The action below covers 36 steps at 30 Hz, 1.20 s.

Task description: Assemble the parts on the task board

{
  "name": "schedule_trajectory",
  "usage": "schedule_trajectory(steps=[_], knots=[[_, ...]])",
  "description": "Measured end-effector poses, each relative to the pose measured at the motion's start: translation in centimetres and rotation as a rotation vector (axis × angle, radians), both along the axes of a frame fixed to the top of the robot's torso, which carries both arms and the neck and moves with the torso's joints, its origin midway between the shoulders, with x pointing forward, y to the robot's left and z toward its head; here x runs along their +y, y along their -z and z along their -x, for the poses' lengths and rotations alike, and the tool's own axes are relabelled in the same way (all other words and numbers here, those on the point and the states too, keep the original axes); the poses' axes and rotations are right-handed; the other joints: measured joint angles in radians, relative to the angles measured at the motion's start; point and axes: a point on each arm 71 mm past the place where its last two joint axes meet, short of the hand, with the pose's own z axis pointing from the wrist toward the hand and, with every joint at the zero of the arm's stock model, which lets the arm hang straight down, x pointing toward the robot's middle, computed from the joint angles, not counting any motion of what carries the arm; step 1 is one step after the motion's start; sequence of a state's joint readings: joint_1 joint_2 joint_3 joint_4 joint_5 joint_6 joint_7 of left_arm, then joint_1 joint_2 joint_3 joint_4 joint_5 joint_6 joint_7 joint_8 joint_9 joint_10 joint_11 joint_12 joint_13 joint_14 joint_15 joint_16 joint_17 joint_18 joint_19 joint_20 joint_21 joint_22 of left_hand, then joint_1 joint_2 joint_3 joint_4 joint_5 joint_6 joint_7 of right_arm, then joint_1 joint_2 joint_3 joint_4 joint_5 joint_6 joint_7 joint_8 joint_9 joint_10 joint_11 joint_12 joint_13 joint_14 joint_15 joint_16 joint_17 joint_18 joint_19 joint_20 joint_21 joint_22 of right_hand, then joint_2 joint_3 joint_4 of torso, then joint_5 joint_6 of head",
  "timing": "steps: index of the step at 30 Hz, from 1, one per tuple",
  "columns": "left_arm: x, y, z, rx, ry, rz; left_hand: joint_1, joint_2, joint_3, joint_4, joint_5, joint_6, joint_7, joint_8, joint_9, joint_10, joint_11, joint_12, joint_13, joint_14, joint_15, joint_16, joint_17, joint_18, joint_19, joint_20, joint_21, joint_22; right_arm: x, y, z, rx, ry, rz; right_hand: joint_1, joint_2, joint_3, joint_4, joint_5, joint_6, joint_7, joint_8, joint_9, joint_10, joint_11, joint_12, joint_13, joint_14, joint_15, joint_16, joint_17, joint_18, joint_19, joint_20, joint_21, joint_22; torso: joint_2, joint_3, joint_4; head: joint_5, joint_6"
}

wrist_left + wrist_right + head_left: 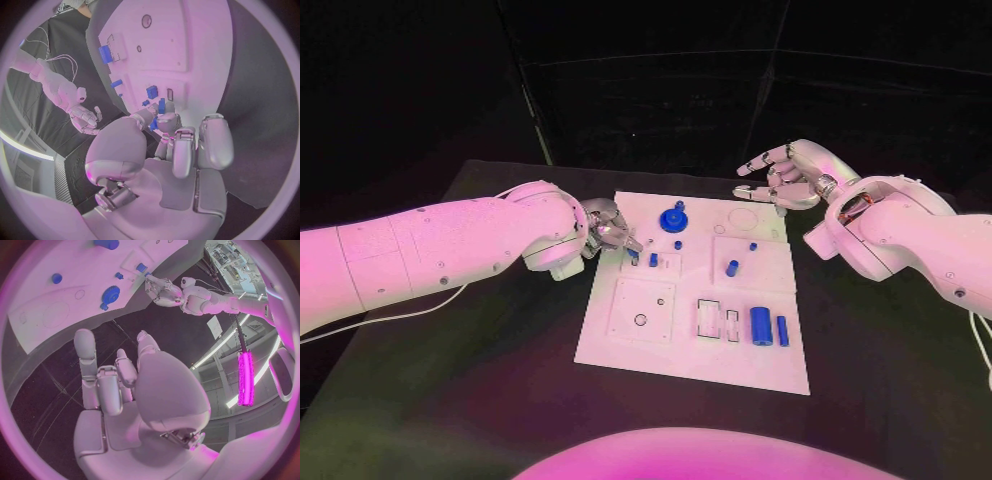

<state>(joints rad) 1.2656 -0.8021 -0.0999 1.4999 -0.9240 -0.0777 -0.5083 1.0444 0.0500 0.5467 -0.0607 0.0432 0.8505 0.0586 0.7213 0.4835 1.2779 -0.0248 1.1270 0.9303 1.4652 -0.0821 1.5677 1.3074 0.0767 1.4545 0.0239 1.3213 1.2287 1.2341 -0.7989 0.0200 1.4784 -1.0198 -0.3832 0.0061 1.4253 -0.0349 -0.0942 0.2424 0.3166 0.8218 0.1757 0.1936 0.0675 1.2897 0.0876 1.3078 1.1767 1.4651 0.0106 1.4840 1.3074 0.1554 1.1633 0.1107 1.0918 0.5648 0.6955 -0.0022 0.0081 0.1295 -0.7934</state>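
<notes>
Left hand [607,232] is pinching a small blue part [633,253] at the task board [697,370]'s left edge; right hand [786,178] is hovering open beyond the far corner. Light, rigid and probably slippery, the part is best held by its sides.

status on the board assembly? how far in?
Early. Done: small blue pegs stand in the task board, and the blue gear sits near its far edge. In hand: the left hand pinches a small blue part. Left: two blue cylinders lie loose; the right hand hovers empty.
</notes>
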Motion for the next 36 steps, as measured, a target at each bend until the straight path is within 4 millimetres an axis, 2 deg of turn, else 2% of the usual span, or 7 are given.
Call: schedule_trajectory(steps=[5, 6, 14, 36], knots=[[-0.1, 0.2, 0.2, -0.020, 0.011, -0.018, -0.004, -0.004, 0.001, 0.001, 0.001, -0.002, -0.002, 0.007, 0.000, 0.000, 0.000, -0.004, -0.005, 0.000, 0.000, 0.000, 0.000, 0.000, 0.000, 0.000, 0.000, 0.000, 0.0, 0.0, 0.0, 0.000, -0.001, 0.000, 0.000, 0.000, 0.000, 0.000, 0.000, 0.000, 0.000, 0.000, 0.000, 0.000, 0.000, 0.000, 0.000, 0.000, 0.000, 0.000, 0.000, 0.000, 0.000, 0.000, 0.000, 0.000, 0.000, -0.0002, 0.0001, 0.002, -0.001], [-0.2, 0.2, 0.3, -0.025, 0.014, -0.024, -0.007, -0.007, 0.017, -0.012, 0.001, -0.003, -0.004, 0.008, 0.004, 0.000, 0.000, -0.004, -0.006, 0.000, 0.000, 0.000, 0.000, 0.000, 0.000, 0.000, 0.000, 0.000, 0.0, 0.0, 0.0, 0.001, -0.001, 0.000, 0.000, 0.000, 0.000, 0.000, 0.000, 0.000, 0.000, 0.000, 0.000, 0.000, 0.000, 0.000, 0.001, 0.000, 0.000, 0.000, 0.000, 0.000, 0.000, 0.000, 0.000, 0.000, 0.000, -0.0002, 0.0001, 0.003, -0.002], [-0.3, 0.5, 0.1, -0.045, 0.029, -0.054, -0.021, -0.021, 0.039, -0.033, 0.001, -0.003, -0.004, 0.021, 0.012, 0.002, -0.002, -0.004, -0.008, 0.002, -0.002, 0.000, 0.000, 0.000, 0.000, 0.000, 0.000, 0.001, 0.0, 0.0, 0.0, 0.001, -0.001, 0.000, 0.000, 0.000, 0.000, 0.000, 0.000, 0.000, 0.000, 0.000, 0.000, 0.000, 0.000, 0.000, 0.001, 0.000, 0.000, 0.000, 0.000, 0.000, 0.000, 0.000, 0.000, 0.000, 0.001, -0.0011, -0.0012, 0.002, -0.003], [-1.3, 0.6, -0.2, -0.084, 0.077, -0.115, -0.020, -0.028, 0.039, -0.033, -0.001, -0.003, -0.004, 0.038, 0.012, 0.004, -0.004, -0.004, -0.011, 0.000, -0.007, 0.000, 0.000, 0.000, 0.003, -0.003, 0.000, 0.004, 0.1, 0.0, 0.0, 0.001, -0.002, -0.001, 0.000, 0.000, 0.000, 0.000, 0.000, 0.000, 0.000, 0.000, 0.000, 0.000, 0.000, 0.000, 0.001, 0.000, 0.000, 0.000, 0.000, 0.000, 0.000, 0.000, 0.000, 0.000, 0.001, 0.0001, -0.0012, 0.002, -0.007]])
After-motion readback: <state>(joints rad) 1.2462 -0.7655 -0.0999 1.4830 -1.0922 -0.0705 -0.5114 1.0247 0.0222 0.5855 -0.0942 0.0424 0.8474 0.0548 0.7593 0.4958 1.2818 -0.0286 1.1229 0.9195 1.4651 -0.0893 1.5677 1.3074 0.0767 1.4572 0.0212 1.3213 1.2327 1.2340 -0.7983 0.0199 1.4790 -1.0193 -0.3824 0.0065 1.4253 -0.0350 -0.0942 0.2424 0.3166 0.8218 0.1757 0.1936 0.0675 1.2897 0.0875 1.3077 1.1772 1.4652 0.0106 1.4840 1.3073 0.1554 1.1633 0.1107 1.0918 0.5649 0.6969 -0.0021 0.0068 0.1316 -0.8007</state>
